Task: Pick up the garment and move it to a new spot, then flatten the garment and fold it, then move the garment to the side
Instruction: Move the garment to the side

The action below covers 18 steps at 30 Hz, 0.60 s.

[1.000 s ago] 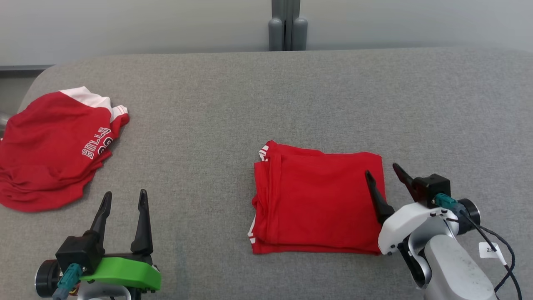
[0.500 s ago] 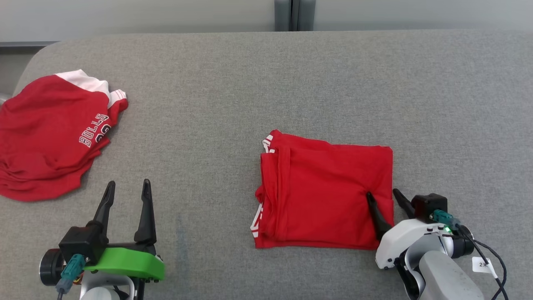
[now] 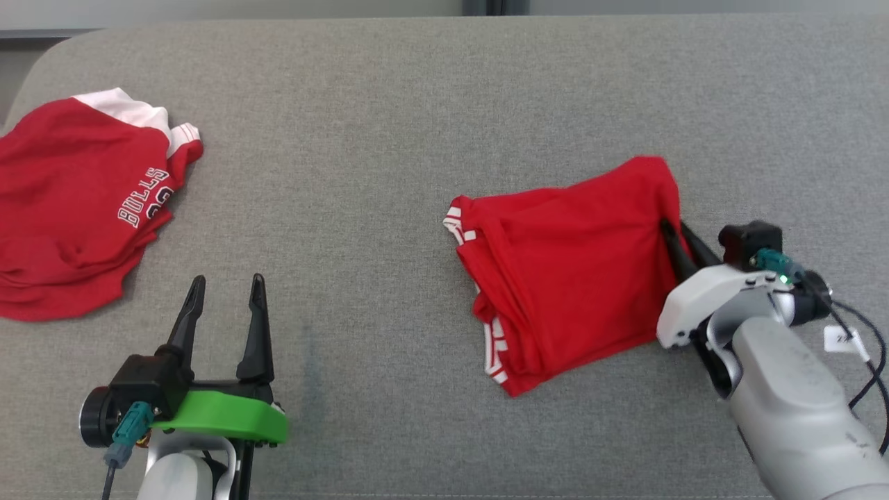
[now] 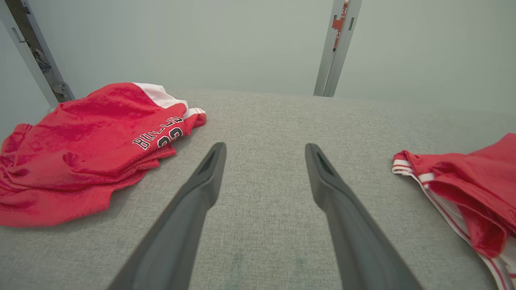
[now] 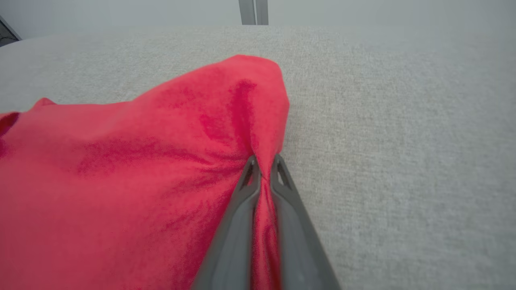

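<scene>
The folded red garment point(image 3: 569, 271) with white trim lies right of centre on the grey table, its right edge lifted and bunched. My right gripper point(image 3: 675, 228) is shut on that right edge; in the right wrist view the red garment point(image 5: 133, 169) is pinched between the closed fingers of the right gripper point(image 5: 264, 163). My left gripper point(image 3: 223, 288) stands open at the lower left over bare table, holding nothing. In the left wrist view the left gripper point(image 4: 264, 151) has its fingers spread wide, and the garment point(image 4: 471, 185) shows at the right edge.
A second red jersey point(image 3: 76, 208) with white lettering lies crumpled at the table's far left, also seen as the red jersey point(image 4: 84, 145) in the left wrist view. Bare grey table point(image 3: 389, 125) stretches between and behind the two garments. A metal post point(image 4: 336, 48) stands behind the table.
My right gripper has closed on the garment's right edge and pulled it back, skewing the folded stack. The head camera has tilted down. The left gripper stays open.
</scene>
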Motion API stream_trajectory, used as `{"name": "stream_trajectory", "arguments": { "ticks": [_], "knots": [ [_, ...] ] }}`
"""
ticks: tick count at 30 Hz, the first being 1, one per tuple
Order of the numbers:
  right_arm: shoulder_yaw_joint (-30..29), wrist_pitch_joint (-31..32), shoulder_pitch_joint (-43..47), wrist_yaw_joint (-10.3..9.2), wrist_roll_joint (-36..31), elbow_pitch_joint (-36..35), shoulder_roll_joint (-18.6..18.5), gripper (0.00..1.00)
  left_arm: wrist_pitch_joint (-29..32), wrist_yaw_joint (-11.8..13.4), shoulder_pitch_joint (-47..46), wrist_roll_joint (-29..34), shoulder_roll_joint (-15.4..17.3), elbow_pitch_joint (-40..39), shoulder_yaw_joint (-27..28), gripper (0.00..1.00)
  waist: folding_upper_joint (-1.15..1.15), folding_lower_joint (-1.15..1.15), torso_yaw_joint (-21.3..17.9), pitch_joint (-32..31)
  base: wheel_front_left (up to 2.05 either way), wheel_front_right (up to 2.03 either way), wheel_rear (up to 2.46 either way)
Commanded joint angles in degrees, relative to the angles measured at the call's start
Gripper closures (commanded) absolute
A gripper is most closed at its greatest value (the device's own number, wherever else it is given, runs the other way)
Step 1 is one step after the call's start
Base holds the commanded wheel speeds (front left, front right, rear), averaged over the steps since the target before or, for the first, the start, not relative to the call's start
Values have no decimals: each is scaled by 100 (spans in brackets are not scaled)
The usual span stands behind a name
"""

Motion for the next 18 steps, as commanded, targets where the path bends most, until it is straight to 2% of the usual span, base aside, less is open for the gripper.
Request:
{"name": "stream_trajectory", "arguments": {
  "ticks": [1, 3, 4, 10, 18],
  "knots": [
    [24, 34, -266, -15, -41, -24, -184, 100, -51, -17, -154, -38, -6, -16, -24, 0, 0, 0, -34, 273, 0, 0, 0],
    [96, 100, -551, -14, -35, -55, -401, 100, -54, -33, -243, -25, -22, -39, -74, 0, 0, 0, -73, 475, 0, 0, 0],
    [162, 191, -818, -14, -1, -85, -682, 100, -71, -45, -337, -8, -32, -58, -107, 0, 0, 0, -114, 680, 0, 0, 0],
    [372, 515, -1625, -14, 152, -338, -1683, 100, -88, -74, -715, 96, 9, -164, -165, 0, 0, 0, -363, 1424, 0, 0, 0],
    [476, 883, -2236, -14, 605, -834, -2833, 100, -93, -121, -1132, 252, 168, -439, -245, 0, 0, 0, -887, 2067, 0, 0, 0]
  ]
}}
